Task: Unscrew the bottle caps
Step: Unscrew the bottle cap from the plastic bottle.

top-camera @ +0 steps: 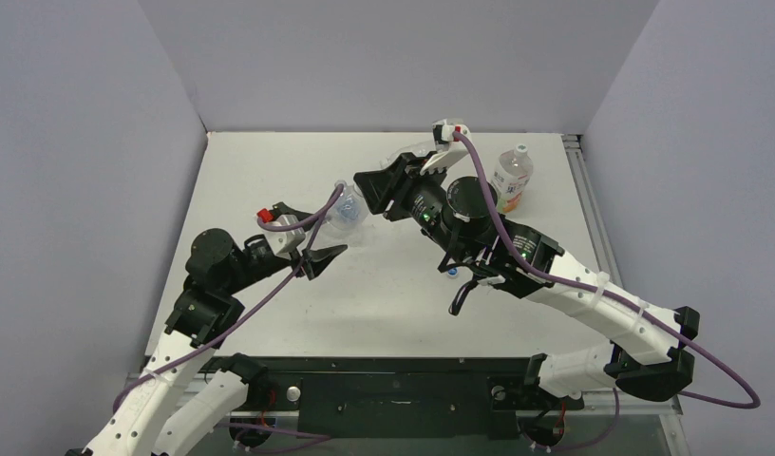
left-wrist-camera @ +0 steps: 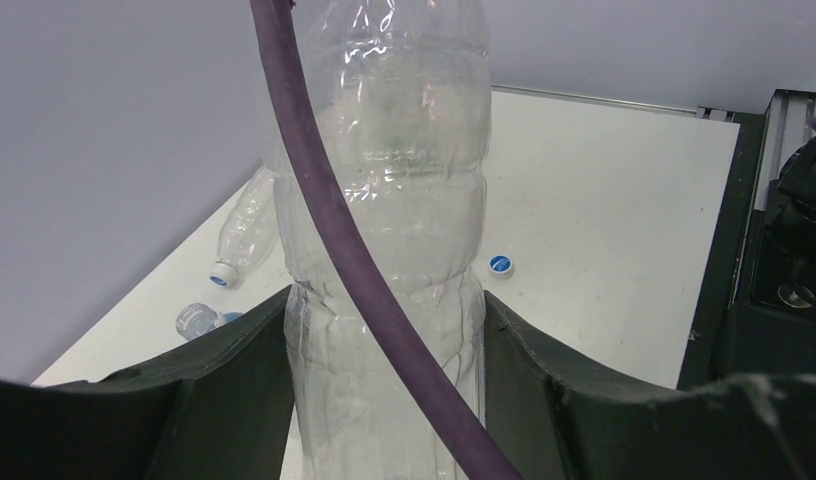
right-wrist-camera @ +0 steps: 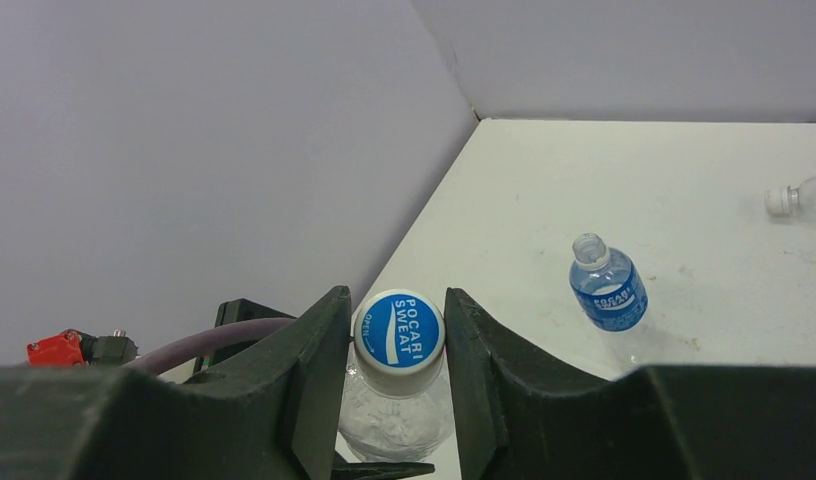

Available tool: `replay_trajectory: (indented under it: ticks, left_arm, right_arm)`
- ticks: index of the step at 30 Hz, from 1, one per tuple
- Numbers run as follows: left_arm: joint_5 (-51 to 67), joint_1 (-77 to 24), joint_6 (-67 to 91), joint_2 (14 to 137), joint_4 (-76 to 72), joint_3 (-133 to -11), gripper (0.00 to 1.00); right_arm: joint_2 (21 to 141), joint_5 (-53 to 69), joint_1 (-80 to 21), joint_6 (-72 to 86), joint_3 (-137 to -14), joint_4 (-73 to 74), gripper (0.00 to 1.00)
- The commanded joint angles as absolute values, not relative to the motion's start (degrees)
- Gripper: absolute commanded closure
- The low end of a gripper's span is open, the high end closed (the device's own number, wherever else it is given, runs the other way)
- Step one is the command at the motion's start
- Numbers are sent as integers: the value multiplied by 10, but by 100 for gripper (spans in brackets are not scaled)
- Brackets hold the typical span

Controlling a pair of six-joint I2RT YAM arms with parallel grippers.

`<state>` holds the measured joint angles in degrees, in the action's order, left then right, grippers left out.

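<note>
My left gripper (top-camera: 329, 233) is shut on a plain clear bottle (top-camera: 347, 211) and holds it by the body, seen close up in the left wrist view (left-wrist-camera: 384, 230) between my jaws (left-wrist-camera: 384, 310). My right gripper (top-camera: 367, 195) is part open around that bottle's blue cap (right-wrist-camera: 399, 330); the fingers (right-wrist-camera: 319, 350) are on both sides of it. A blue-labelled bottle (right-wrist-camera: 606, 290) stands uncapped on the table. A loose blue cap (left-wrist-camera: 500, 264) lies on the table. A wider bottle with an orange-and-green label (top-camera: 512, 178) stands at the back right, with its white cap (top-camera: 522, 149) on.
Another plain bottle (left-wrist-camera: 246, 235) with its cap (left-wrist-camera: 222, 275) on lies near the back wall. The purple cable (left-wrist-camera: 334, 230) crosses in front of the held bottle. Grey walls enclose the white table (top-camera: 270, 171) on three sides.
</note>
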<state>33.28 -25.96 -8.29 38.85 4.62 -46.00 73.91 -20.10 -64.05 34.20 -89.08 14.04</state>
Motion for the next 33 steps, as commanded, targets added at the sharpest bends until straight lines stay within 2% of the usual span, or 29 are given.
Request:
replay_trajectory:
  ticks: [1, 7, 9, 13, 17, 24, 33]
  left_arm:
    - [273, -265, -84, 382, 16, -465, 97]
    - [273, -265, -72, 380, 11, -464, 98]
    - [275, -265, -71, 380, 12, -465, 98]
    - [280, -265, -66, 378, 14, -465, 98]
    - [310, -265, -44, 379, 17, -472, 99]
    - [423, -264, 54, 381, 19, -497, 100]
    - [538, -262, 133, 378, 9, -516, 100]
  right_arm:
    - [730, -180, -637, 349, -885, 117, 64]
    - [728, -178, -637, 348, -881, 110, 66]
    - [725, -179, -637, 348, -877, 105, 71]
    - [716, -171, -632, 342, -869, 93, 90]
    - [693, -101, -612, 322, -842, 50, 100]
    - [668, 161, -578, 273, -802, -78, 100]
    - [679, 337, -563, 292, -802, -172, 100]
